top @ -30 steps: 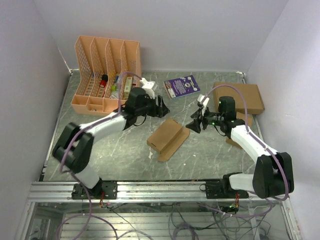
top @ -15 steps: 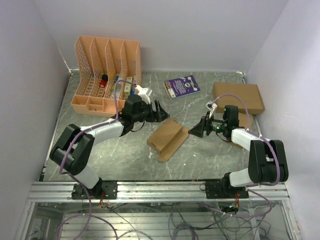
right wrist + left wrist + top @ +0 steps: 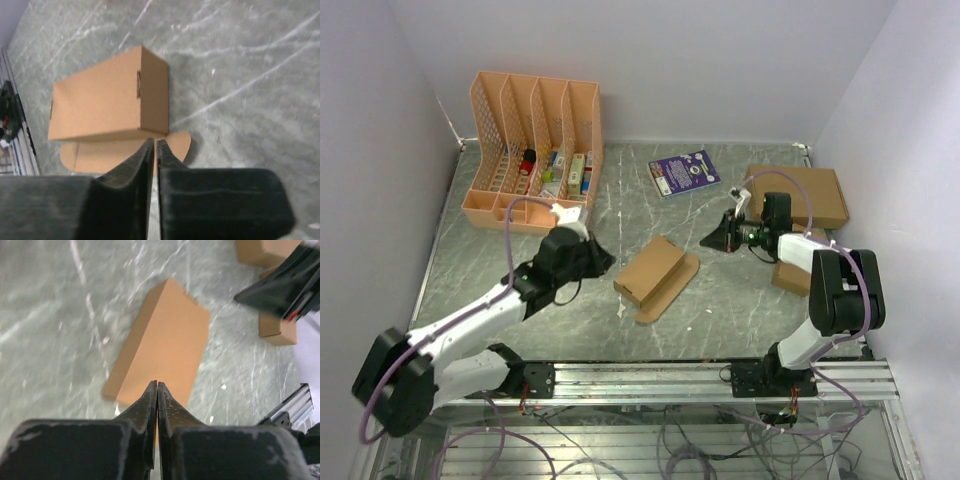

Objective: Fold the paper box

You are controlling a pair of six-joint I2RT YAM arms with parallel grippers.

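L gripper (image 3: 157,384): pinched closed, empty | R gripper (image 3: 154,142): I read closed, empty | paper box (image 3: 650,268): middle of the table (image 3: 740,310), between both, untouched | its open flap (image 3: 95,152): right wrist and top external show it

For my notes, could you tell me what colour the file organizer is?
Peach-pink; the file organizer shows best in the top external view.

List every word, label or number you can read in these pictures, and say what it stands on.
No text is readable.
Purple booklet: white print, too small to read.
Items in the pink organizer: labels too small to read.
Paper box: plain brown, no print.
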